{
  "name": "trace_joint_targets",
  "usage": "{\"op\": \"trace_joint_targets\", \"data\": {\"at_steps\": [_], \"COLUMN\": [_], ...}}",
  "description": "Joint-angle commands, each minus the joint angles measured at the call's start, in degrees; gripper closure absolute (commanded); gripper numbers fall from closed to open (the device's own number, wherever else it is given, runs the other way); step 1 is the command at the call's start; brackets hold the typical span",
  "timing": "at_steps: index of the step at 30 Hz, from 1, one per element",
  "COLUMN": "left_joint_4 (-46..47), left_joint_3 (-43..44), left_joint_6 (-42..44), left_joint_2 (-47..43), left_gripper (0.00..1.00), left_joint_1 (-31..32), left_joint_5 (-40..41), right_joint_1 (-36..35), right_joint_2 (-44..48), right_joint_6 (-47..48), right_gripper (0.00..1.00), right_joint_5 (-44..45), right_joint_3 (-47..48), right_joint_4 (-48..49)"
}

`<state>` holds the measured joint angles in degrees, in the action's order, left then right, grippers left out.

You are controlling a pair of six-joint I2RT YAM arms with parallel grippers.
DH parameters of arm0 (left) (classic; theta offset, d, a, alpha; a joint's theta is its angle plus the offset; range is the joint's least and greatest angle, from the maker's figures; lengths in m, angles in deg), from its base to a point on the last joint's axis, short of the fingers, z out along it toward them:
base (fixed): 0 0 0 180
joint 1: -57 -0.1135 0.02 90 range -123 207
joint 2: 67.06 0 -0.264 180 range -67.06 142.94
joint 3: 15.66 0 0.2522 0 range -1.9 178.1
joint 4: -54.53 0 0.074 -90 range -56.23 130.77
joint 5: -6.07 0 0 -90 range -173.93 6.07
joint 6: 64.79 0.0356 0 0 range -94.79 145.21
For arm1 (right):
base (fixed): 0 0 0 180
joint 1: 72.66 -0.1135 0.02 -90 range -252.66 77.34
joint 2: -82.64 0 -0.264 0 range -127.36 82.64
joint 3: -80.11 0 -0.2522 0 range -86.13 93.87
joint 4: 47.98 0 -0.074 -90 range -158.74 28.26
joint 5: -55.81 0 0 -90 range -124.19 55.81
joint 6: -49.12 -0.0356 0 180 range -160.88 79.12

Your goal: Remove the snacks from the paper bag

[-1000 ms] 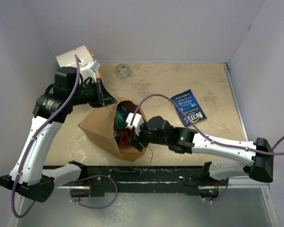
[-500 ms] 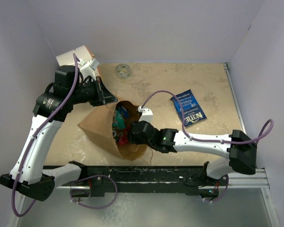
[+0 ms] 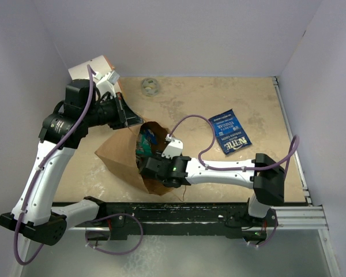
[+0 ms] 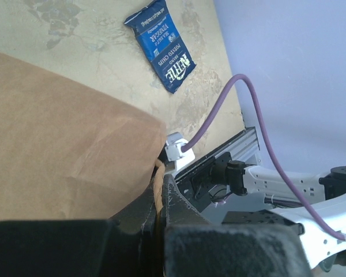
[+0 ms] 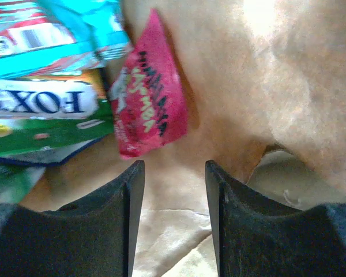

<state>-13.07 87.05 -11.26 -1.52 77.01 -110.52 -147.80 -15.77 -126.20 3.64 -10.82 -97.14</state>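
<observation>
Pinching the rim of the paper bag (image 3: 118, 154), the left gripper (image 3: 137, 121) has its jaws pressed together, left of center in the top view. The right gripper (image 5: 174, 170) is inside the bag, fingers spread around nothing, with a red packet (image 5: 147, 109) and a green-and-yellow packet (image 5: 40, 127) just ahead. A blue packet (image 3: 229, 131) lies on the table (image 3: 190, 104), right of the bag.

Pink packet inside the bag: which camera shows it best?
Right wrist: the pink packet sits large and unobstructed just beyond the open right tool, against the paper bag wall. Top external: the right arm covers it. Left wrist: only the bag's outside.
</observation>
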Motion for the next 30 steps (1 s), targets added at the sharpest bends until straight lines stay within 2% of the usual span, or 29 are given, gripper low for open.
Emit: {"op": "trace_joint_targets", "data": {"at_steps": [1, 10, 14, 22, 25, 27, 30], "left_joint_4": [1.2, 1.7, 0.2, -4.0, -5.2, -5.7, -6.4], "left_joint_3": [2.6, 1.2, 2.5, 4.4, 4.9, 5.2, 5.3], "left_joint_6": [-0.7, -2.0, -1.3, 0.4, 1.1, 1.3, 1.8], "left_joint_2": [-1.0, -1.6, -1.2, -1.1, -1.3, -1.3, -1.7], "left_gripper": [1.00, 1.00, 1.00, 1.00, 1.00, 1.00, 1.00], "left_joint_1": [0.1, 0.2, 0.2, 0.2, 0.2, 0.2, 0.2], "left_joint_5": [0.5, -0.3, 0.1, 1.0, 1.5, 1.7, 1.8], "right_joint_1": [0.2, 0.3, 1.0, 4.5, 6.0, 6.7, 7.5], "right_joint_2": [0.3, 0.1, -1.3, -4.3, -5.9, -6.7, -7.4], "right_joint_6": [-10.1, -10.3, -13.8, -12.9, -11.9, -11.0, -8.6], "right_gripper": [0.51, 0.46, 0.44, 0.45, 0.48, 0.54, 0.69], "right_joint_5": [3.6, 5.5, 7.1, 6.6, 6.0, 5.9, 5.9], "right_joint_3": [-0.4, -2.9, -2.4, -2.2, -0.8, -0.2, 0.3], "right_joint_4": [-7.8, 2.9, 4.3, 13.3, 14.5, 14.9, 16.2]}}
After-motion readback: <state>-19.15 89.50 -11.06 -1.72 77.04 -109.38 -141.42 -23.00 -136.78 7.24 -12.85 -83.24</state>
